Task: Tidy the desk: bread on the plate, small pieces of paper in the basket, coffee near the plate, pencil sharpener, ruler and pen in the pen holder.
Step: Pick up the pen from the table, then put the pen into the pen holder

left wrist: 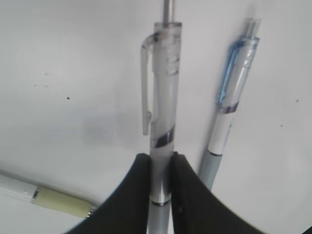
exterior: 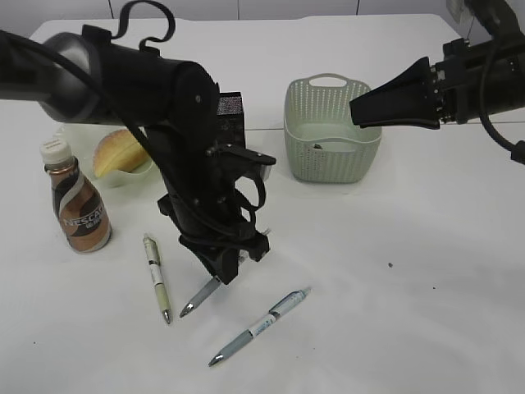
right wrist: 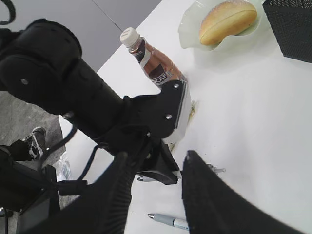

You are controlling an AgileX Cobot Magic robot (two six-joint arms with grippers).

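My left gripper (exterior: 220,272) is shut on a clear grey pen (exterior: 197,300), held at a slant with its tip near the table; the left wrist view shows the jaws (left wrist: 161,158) clamped on its barrel (left wrist: 162,112). A green pen (exterior: 157,277) lies to its left and a blue pen (exterior: 261,326) to its right; both also show in the left wrist view, the green pen (left wrist: 48,199) and the blue pen (left wrist: 229,112). Bread (exterior: 116,152) lies on the pale plate (exterior: 141,171). The coffee bottle (exterior: 78,205) stands in front of the plate. My right gripper (exterior: 365,111) is open and empty above the basket (exterior: 332,156).
The black mesh pen holder (exterior: 230,113) stands behind the left arm. The right wrist view shows the open jaws (right wrist: 156,168), the coffee bottle (right wrist: 153,63), the bread (right wrist: 226,19), the pen holder (right wrist: 292,24) and the left arm. A small dark item lies in the basket.
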